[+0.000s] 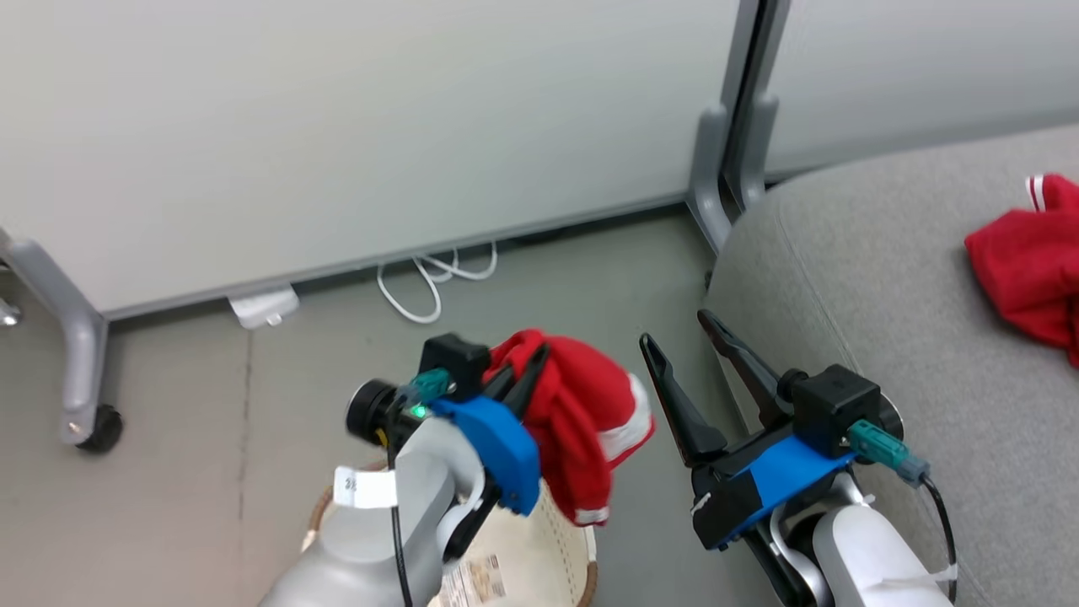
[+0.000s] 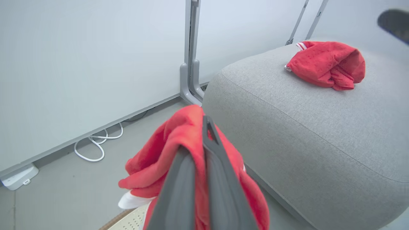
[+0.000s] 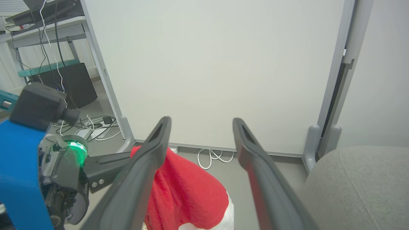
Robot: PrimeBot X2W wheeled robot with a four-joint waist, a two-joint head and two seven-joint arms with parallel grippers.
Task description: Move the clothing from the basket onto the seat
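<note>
My left fingers [image 1: 524, 379]: pinched red garment [image 1: 590, 417], basket [image 1: 560, 539] below.
Right fingers [image 1: 666, 379]: spread, empty.
Done: second garment [image 1: 1028, 261] lay on seat [image 1: 885, 320].
Pending: mine.

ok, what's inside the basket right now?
A paper label on the bare cream bottom of the basket, no clothing there. The left arm and the red garment clamped in the left gripper cover the rest, so more could be hidden.

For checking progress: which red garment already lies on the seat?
The crumpled red garment on the seat; the other garment hangs clamped in the left gripper.
</note>
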